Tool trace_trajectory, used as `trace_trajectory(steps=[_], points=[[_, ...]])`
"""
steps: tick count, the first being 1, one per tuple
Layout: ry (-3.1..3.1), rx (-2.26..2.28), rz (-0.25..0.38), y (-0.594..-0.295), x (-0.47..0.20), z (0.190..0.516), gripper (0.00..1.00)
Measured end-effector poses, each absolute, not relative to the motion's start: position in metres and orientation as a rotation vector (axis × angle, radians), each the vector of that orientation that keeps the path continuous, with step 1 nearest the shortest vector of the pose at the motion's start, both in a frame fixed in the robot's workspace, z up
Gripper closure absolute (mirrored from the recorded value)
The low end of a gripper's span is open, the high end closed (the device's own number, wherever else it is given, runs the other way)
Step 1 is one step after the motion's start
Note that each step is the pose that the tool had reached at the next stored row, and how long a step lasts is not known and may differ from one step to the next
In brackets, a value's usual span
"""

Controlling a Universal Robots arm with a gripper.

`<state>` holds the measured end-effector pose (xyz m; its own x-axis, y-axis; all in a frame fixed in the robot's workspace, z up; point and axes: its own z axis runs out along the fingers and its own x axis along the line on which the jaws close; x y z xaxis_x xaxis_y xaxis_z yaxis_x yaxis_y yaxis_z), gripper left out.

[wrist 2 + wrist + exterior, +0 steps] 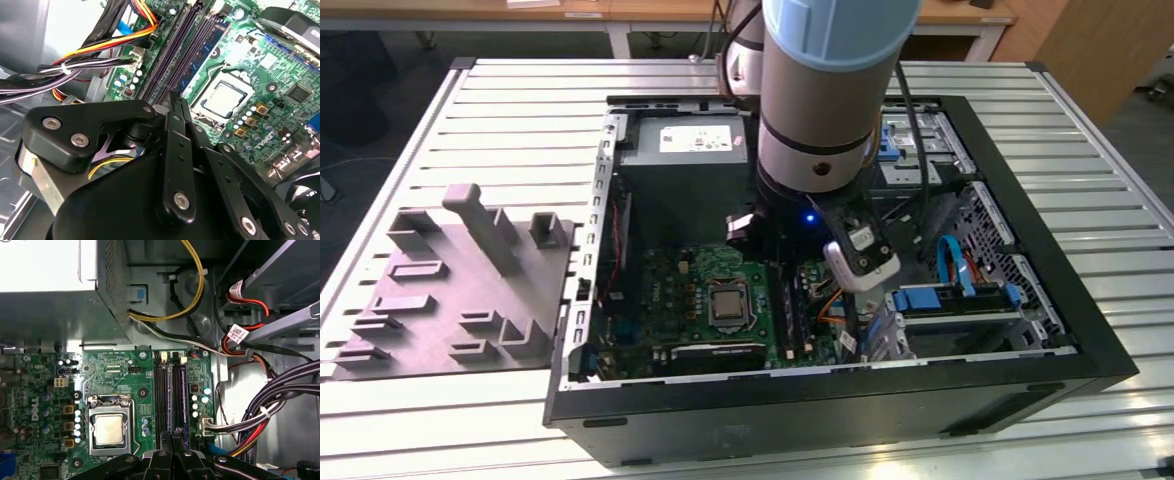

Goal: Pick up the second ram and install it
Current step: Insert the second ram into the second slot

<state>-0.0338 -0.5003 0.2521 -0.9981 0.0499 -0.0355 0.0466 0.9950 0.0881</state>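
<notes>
Bright room light. In the exterior view the desk (894, 465) glares at six o'clock, and the computer case (787, 415) is shadowy inside.

In the exterior view, the middle of the computer case (854, 420) is hidden behind the arm (821, 100). In both wrist views, the gripper (172, 432) is cut off by the picture's edge, and the near ends of the memory slots (161, 390) are covered by it. What seems to be the memory stick (179, 395) is partly hidden there; whether it is seated cannot be told.

Slatted metal table (520, 130): open black computer case (854, 415), centre; grey moulded fixture (454, 300), 8 o'clock.
</notes>
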Motion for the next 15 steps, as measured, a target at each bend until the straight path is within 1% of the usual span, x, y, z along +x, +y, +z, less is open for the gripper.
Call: trace_trajectory(steps=[5,12,15], points=[[3.099,0.057,0.141,-0.5,-0.033,0.249,0.89],[3.098,0.058,0.173,-0.5,-0.033,0.244,0.89],[3.098,0.058,0.178,-0.5,-0.033,0.24,0.89]])
